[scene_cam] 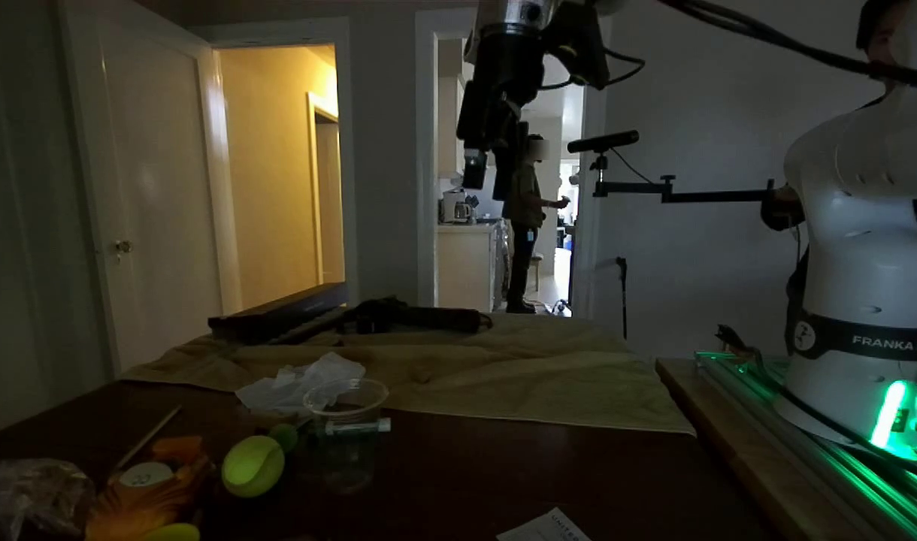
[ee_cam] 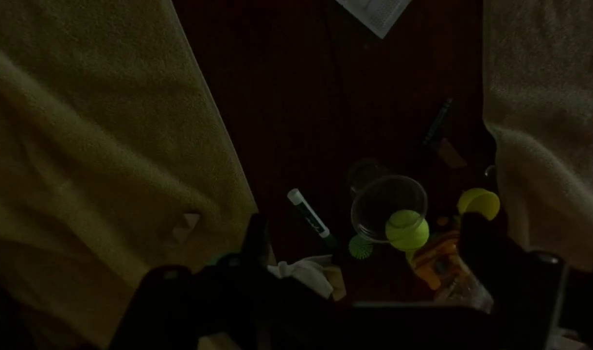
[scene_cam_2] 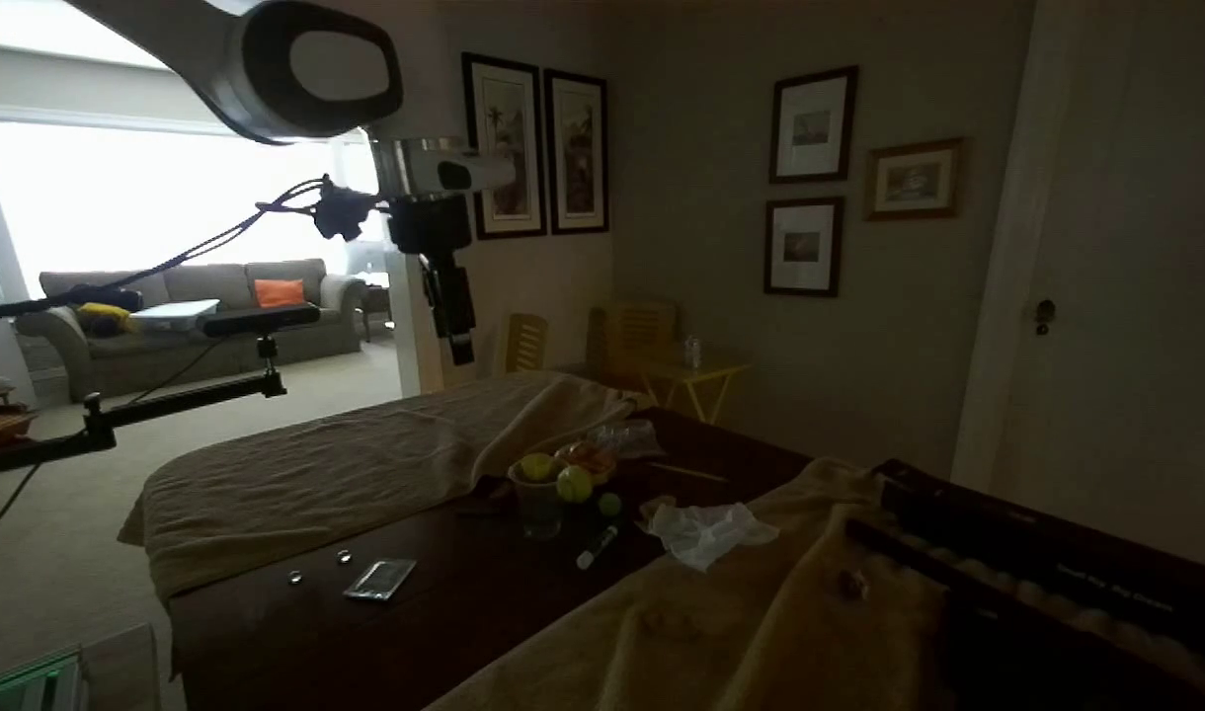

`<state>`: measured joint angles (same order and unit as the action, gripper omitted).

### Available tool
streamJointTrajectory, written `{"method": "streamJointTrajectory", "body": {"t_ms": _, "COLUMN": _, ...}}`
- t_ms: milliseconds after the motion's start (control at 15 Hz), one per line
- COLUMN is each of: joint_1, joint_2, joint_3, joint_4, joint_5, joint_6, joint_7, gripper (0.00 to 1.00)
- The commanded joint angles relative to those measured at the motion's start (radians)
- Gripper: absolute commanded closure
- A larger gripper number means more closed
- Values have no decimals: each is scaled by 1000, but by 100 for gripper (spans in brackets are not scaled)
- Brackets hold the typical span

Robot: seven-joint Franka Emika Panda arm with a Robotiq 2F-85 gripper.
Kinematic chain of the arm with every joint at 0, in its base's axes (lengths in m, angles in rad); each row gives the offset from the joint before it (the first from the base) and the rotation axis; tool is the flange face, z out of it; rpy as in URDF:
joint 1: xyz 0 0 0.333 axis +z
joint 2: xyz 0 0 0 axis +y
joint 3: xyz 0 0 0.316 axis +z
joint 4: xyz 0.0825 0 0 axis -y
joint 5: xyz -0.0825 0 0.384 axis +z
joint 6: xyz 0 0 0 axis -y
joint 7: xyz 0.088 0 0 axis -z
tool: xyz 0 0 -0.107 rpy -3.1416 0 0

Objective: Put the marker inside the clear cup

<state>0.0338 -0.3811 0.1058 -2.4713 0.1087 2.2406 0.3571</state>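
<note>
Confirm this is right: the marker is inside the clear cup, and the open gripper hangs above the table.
Not inside: the wrist view shows the marker on the table beside the clear cup. The open gripper does hang above the table.

I see dim walls, a bright window behind a grey sofa on pale carpet, and a doorway glowing yellow.

One marker, one clear cup — two towels, five framed pictures.
</note>
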Motion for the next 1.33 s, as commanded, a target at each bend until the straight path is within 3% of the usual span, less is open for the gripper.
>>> {"method": "streamJointTrajectory", "body": {"t_ms": 0, "joint_1": -4, "joint_2": 127, "joint_3": -54, "joint_4": 66, "joint_5": 43, "joint_6": 16, "joint_7": -96, "gripper": 0}}
{"method": "streamJointTrajectory", "body": {"t_ms": 133, "joint_1": -1, "joint_2": 155, "joint_3": -80, "joint_4": 91, "joint_5": 48, "joint_6": -55, "joint_7": -161, "gripper": 0}}
{"method": "streamJointTrajectory", "body": {"t_ms": 200, "joint_1": -9, "joint_2": 113, "joint_3": -57, "joint_4": 38, "joint_5": 9, "joint_6": 2, "joint_7": -95, "gripper": 0}}
{"method": "streamJointTrajectory", "body": {"t_ms": 400, "joint_1": -10, "joint_2": 150, "joint_3": -73, "joint_4": 65, "joint_5": 10, "joint_6": -21, "joint_7": -131, "gripper": 0}}
{"method": "streamJointTrajectory", "body": {"t_ms": 733, "joint_1": -2, "joint_2": 187, "joint_3": -75, "joint_4": 38, "joint_5": 6, "joint_6": 176, "joint_7": -216, "gripper": 0}}
{"method": "streamJointTrajectory", "body": {"t_ms": 1000, "joint_1": 3, "joint_2": 276, "joint_3": -101, "joint_4": 46, "joint_5": 48, "joint_6": 225, "joint_7": -343, "gripper": 0}}
{"method": "streamJointTrajectory", "body": {"t_ms": 1267, "joint_1": -3, "joint_2": 373, "joint_3": -125, "joint_4": 74, "joint_5": 86, "joint_6": 244, "joint_7": -582, "gripper": 0}}
